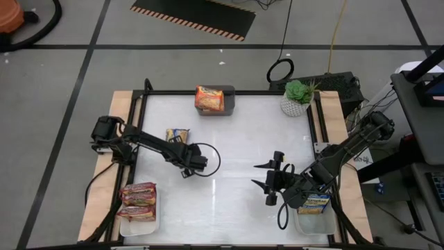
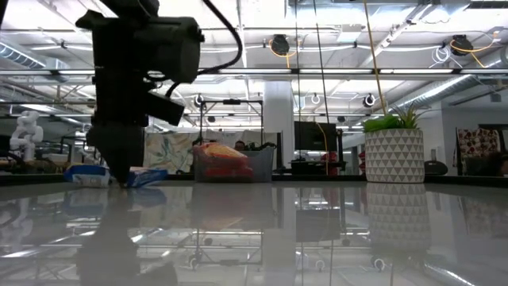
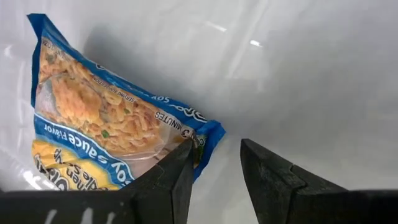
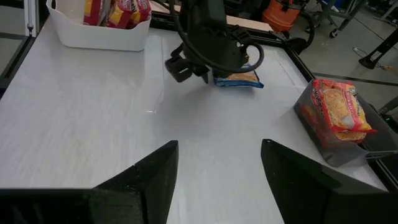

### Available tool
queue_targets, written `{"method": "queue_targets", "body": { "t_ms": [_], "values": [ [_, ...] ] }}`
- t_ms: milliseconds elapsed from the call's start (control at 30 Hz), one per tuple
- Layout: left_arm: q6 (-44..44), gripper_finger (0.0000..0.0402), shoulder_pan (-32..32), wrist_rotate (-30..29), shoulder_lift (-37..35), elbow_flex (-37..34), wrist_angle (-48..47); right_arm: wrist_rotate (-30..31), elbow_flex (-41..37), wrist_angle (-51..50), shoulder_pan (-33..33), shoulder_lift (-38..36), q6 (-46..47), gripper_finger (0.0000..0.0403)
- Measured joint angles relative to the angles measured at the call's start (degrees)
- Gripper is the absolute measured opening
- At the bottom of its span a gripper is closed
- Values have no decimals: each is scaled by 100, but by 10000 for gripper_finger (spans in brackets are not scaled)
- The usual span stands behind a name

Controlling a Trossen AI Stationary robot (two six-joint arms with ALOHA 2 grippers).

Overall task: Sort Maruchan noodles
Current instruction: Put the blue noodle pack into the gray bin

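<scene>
Maruchan noodles are being sorted, and the packet in hand is a blue-and-yellow soy sauce flavour packet (image 3: 118, 118) lying flat on the white table (image 1: 236, 146), in the upper left of the high view's table area. In the left wrist view the left gripper (image 3: 214, 163) has its two dark fingers (image 3: 177, 177) a little apart and empty; one fingertip touches or just overlaps the packet's blue corner, while the other stands over bare table beside it. The step looks like the approach to a pick, not yet a grasp. The next move probably calls for sliding the fingers further across the packet's edge so both sides straddle it before closing, since only the corner lies between them now. In the high view the packet's long axis runs roughly left to right in the frame, slightly tilted, with its near end towards the gripper. Further out, red packets (image 1: 138, 201) fill a white tray (image 1: 139, 226) at lower left, an orange packet (image 1: 209, 98) sits in a grey bin (image 1: 229, 101) at top centre, and blue-and-yellow packets (image 1: 316, 203) lie in a tray at lower right. The right gripper (image 4: 217, 163) waits at centre right of the table, fingers wide apart and empty.
</scene>
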Motion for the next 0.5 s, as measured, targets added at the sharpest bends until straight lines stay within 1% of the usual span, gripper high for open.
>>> {"method": "queue_targets", "body": {
  "t_ms": [333,500],
  "values": [
    [-153,138,-409,385,0,389,-347,0,-2,-1,0,0,0,224],
    [-171,138,-596,588,0,480,-370,0,-2,0,0,0,0,224]
  ]
}}
